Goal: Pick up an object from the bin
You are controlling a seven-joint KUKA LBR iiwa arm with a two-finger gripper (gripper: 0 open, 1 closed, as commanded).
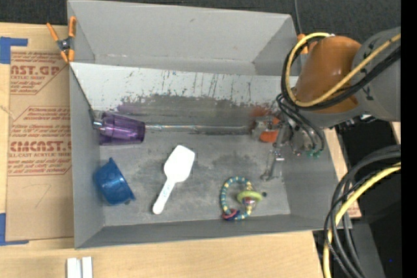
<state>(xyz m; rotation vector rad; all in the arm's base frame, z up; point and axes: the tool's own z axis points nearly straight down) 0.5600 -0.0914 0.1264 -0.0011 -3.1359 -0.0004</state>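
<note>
My pincer hangs low in the bin; can't tell if it's spread or shut. Nearest thing is the bead ring, just left & frontward. Approach step, I'd say. Next: centre over ring, drop, close.

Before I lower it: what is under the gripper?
Bare bin floor shows below the gripper; the beaded ring toy lies apart, nearer the front. The wrist covers the floor toward the back right, so anything there is hidden.
</note>
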